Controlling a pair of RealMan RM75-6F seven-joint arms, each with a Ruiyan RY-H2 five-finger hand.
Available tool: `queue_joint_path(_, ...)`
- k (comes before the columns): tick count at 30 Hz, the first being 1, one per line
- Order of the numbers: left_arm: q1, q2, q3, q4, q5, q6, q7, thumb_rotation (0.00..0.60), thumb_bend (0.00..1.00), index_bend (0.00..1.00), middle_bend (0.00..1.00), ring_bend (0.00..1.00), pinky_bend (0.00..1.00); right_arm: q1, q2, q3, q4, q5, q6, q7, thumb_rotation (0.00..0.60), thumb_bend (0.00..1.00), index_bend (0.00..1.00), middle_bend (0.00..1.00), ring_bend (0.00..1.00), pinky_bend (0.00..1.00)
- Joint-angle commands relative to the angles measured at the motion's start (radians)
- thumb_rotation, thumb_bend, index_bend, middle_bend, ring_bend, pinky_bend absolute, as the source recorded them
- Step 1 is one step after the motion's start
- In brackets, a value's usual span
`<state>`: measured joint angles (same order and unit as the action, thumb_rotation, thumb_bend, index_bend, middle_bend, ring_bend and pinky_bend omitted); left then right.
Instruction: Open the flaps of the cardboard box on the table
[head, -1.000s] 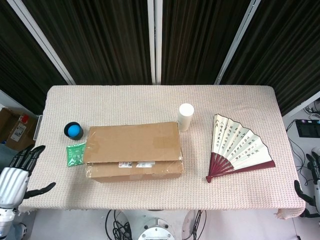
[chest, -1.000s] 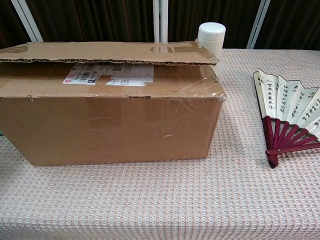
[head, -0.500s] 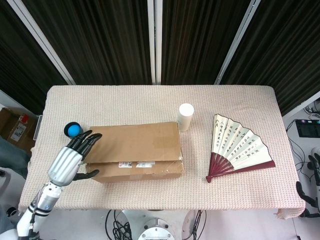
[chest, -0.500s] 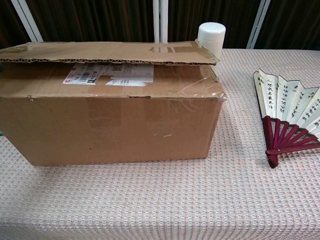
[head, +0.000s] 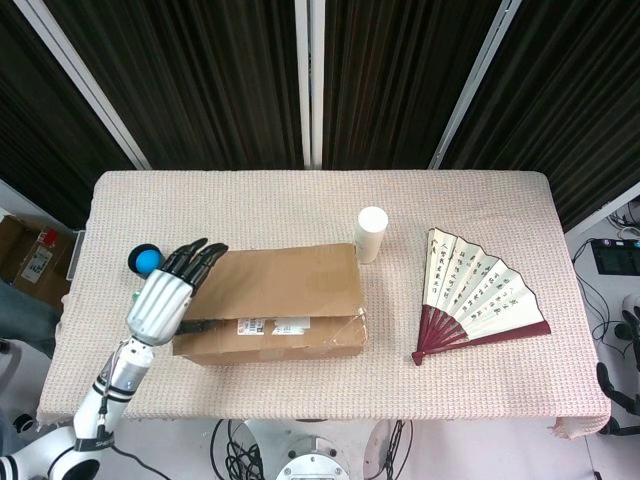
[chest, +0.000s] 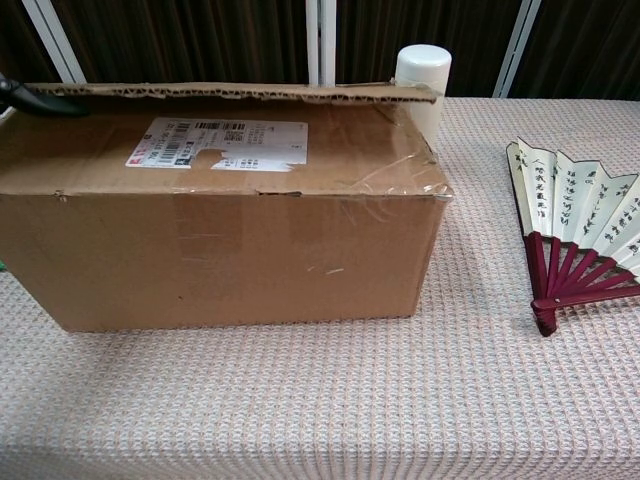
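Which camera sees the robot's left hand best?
The head view: the whole left hand shows, at the cardboard box's left end on the top flap. The chest view shows only a dark fingertip at the flap's edge.

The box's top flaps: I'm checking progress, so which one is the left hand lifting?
The far flap, the plain upper one, with the left hand at its left end. The near flap, carrying the white label, lies flat.
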<state>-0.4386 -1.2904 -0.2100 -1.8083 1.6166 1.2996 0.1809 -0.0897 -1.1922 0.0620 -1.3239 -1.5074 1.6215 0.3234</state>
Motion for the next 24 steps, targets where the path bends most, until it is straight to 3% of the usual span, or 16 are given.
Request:
queue_joint_path(1, -0.031, 0.001, -0.045, 0.004, -0.024, 0.001, 0.034, 0.600, 0.04, 0.04, 0.11, 0.07, 0.17, 0.002, -0.001, -0.001, -0.003, -0.001, -0.003, -0.004, 0.600, 0.33, 0.00, 0.00, 0.00, 0.00)
queue_joint_path(9, -0.217, -0.026, -0.222, 0.120, -0.214, -0.141, 0.102, 0.600, 0.04, 0.04, 0.11, 0.07, 0.16, 0.000, 0.003, -0.001, -0.025, -0.013, 0.013, -0.025, 0.600, 0.33, 0.00, 0.00, 0.00, 0.00)
queue_joint_path(15, -0.370, -0.125, -0.318, 0.370, -0.326, -0.185, 0.119, 0.600, 0.04, 0.04, 0.10, 0.07, 0.16, -0.014, 0.015, 0.005, -0.036, 0.003, 0.027, -0.019, 0.600, 0.33, 0.00, 0.00, 0.00, 0.00)
queue_joint_path(19, -0.397, -0.141, -0.322, 0.409, -0.376, -0.186, 0.139, 0.600, 0.04, 0.03, 0.10, 0.07, 0.16, -0.018, 0.019, 0.008, -0.031, 0.012, 0.026, -0.009, 0.600, 0.33, 0.00, 0.00, 0.00, 0.00)
queue_joint_path(24, -0.352, -0.094, -0.274, 0.355, -0.363, -0.138, 0.154, 0.600, 0.04, 0.03, 0.10, 0.07, 0.16, -0.008, 0.022, 0.011, -0.033, 0.008, 0.014, -0.007, 0.600, 0.33, 0.00, 0.00, 0.00, 0.00)
